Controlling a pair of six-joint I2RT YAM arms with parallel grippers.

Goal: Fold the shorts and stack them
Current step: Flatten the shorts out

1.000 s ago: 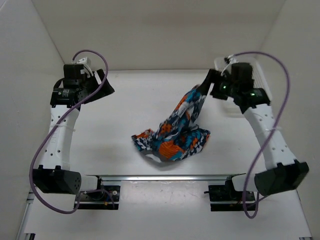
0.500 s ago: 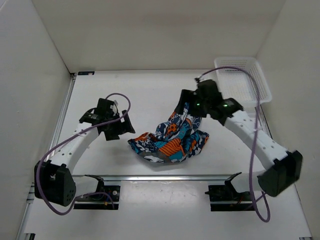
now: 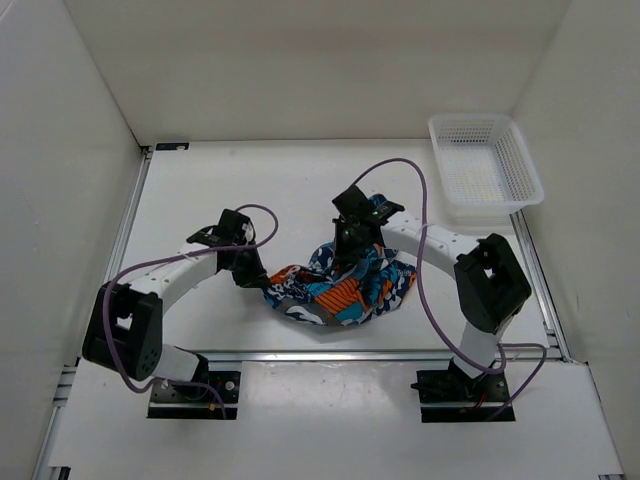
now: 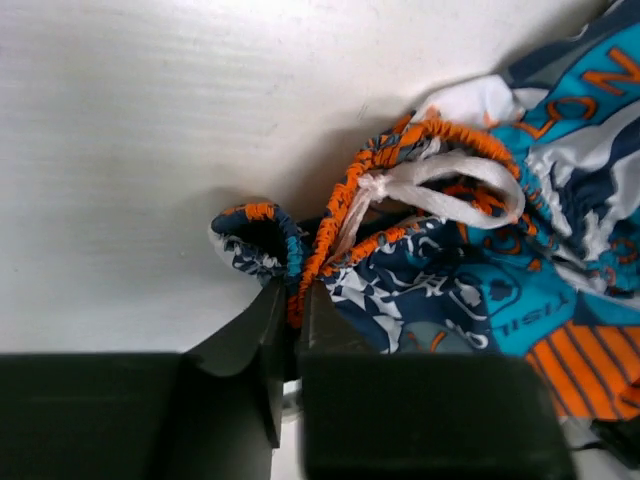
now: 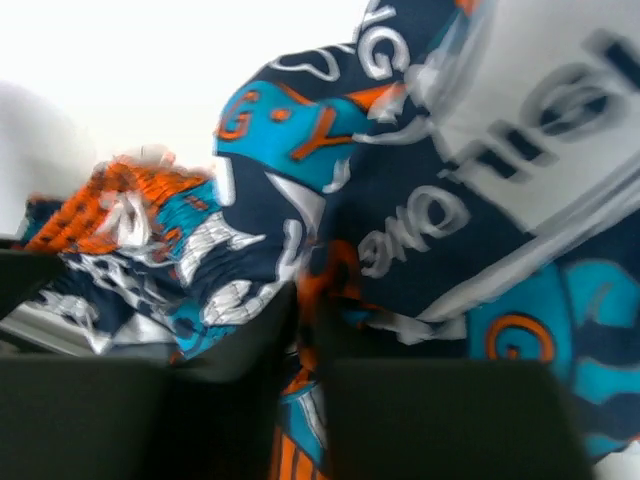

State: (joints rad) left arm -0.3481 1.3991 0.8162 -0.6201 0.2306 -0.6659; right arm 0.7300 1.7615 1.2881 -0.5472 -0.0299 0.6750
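Note:
The shorts (image 3: 345, 288), printed in orange, turquoise, navy and white, lie crumpled at the middle of the table. My left gripper (image 3: 262, 278) is at their left end, shut on the orange elastic waistband (image 4: 300, 290); a white drawstring (image 4: 440, 185) loops beside it. My right gripper (image 3: 350, 252) presses into the top of the heap, shut on a fold of the shorts (image 5: 400, 230), with orange fabric pinched between its jaws (image 5: 312, 300).
A white mesh basket (image 3: 484, 166) stands at the back right corner. White walls close the table on three sides. A metal rail (image 3: 320, 353) with the arm bases runs along the near edge.
Both arms came down and inward from the back of the table to the heap. Both grippers, open earlier, have shut on the shorts. The raised fabric has sunk to the table.

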